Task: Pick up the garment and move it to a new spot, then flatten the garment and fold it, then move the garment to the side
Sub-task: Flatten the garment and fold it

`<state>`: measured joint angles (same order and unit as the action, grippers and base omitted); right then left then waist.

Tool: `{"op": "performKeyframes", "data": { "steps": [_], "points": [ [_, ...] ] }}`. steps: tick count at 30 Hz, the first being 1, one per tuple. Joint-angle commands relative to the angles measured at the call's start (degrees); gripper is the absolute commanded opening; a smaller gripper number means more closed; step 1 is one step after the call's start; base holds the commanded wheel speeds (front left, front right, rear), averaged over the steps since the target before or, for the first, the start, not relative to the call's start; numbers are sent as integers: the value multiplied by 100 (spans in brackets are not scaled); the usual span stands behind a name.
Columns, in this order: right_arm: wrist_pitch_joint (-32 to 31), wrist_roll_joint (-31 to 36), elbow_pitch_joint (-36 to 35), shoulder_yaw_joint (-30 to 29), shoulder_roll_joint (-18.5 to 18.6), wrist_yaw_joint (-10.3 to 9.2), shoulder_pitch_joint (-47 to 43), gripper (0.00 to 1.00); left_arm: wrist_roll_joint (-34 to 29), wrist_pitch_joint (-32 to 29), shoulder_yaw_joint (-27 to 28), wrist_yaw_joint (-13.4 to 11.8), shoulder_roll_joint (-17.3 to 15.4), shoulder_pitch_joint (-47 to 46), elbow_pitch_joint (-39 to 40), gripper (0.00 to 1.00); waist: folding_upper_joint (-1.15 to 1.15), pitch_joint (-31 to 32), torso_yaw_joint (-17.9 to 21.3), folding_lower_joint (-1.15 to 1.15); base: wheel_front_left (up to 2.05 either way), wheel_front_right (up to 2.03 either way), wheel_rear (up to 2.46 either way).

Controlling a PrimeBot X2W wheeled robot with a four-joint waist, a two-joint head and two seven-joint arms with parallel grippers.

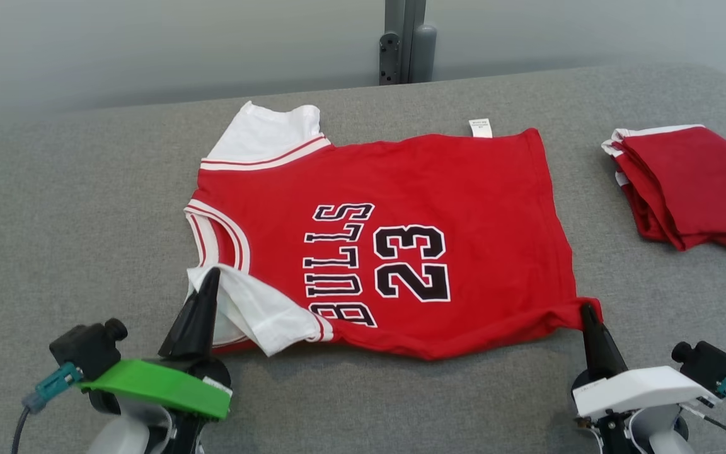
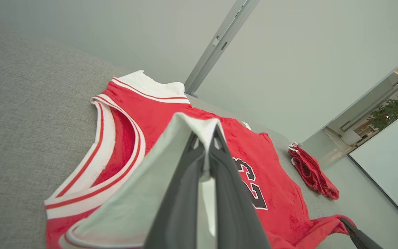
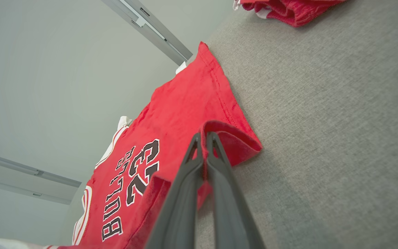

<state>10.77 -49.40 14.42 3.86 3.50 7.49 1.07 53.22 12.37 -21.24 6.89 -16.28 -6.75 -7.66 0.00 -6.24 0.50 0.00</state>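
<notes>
Garment [image 1: 401,208], a red jersey with white sleeves and black "BULLS 23" lettering, is lying spread flat mid-way on the grey fabric-covered table [image 1: 86,221], collar toward the robot's left. Folded pile of red and white cloth [image 1: 691,183] is sitting well apart at the right. Left gripper [image 1: 210,276] is pinching the near white sleeve [image 1: 262,312], fingers closed on it. Right gripper [image 1: 587,310] is clamping the near red hem corner [image 1: 566,313]. Small white label [image 1: 480,127] is sticking out at the far edge.

I see a red garment [image 1: 476,189] with white sleeves, black white-edged lettering, on my grey counter [image 1: 73,221].
</notes>
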Motion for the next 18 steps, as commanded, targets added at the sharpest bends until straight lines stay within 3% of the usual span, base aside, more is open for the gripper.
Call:
{"op": "performKeyframes", "data": {
  "steps": [1,9,18],
  "points": [
    [47,-42,111,2,0,0,203,0,-53,60,5,31,36,-297,-204,0,0,-215,72,0,0,0,0],
    [189,22,825,110,-29,-1,1139,0,-146,221,-59,63,186,-1353,-1333,0,0,-733,203,0,0,0,0],
    [314,-19,1450,283,-52,0,1847,0,-132,278,-161,65,96,-1950,-1848,0,0,-994,287,0,0,0,0]
  ]
}}
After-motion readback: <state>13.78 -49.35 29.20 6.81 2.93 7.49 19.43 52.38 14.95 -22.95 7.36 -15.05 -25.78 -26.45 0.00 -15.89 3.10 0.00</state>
